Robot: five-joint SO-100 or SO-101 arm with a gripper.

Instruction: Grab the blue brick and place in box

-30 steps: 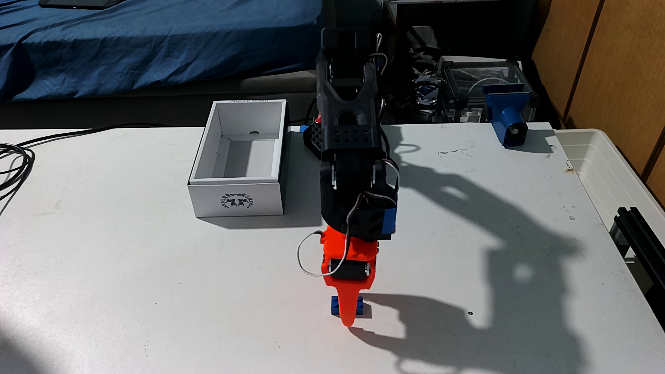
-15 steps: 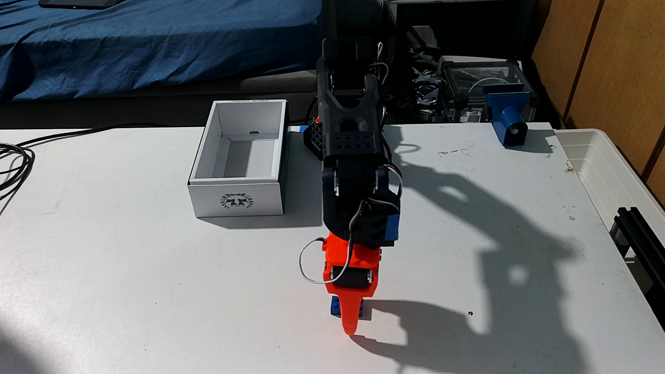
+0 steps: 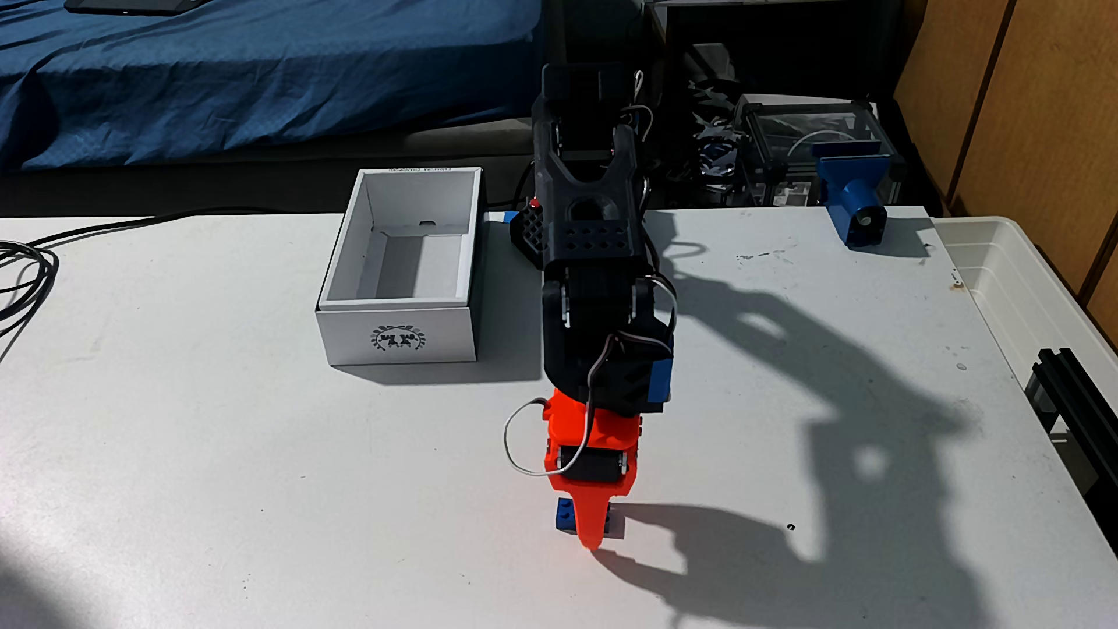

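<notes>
Sunlit white table (image 3: pixel 242 484) before blue bedding (image 3: pixel 242 78); orange jaws astride blue brick (image 3: pixel 565 515), grip unclear.

No legible text. Box (image 3: pixel 399 290): dark wreath-like emblem on the near short wall, characters inside it unreadable; a line of small print along the far rim, too blurred to read.

The gripper (image 3: pixel 590 532) is bright orange with a black motor block in it, below a black arm (image 3: pixel 590 254) carrying a blue patch. The blue brick (image 3: pixel 565 516) at the orange finger is royal blue. Behind and left of the gripper, the box (image 3: pixel 399 338) is white with a dark wreath-like emblem on its near side. The table (image 3: pixel 242 484) is off-white with dark specks.
</notes>
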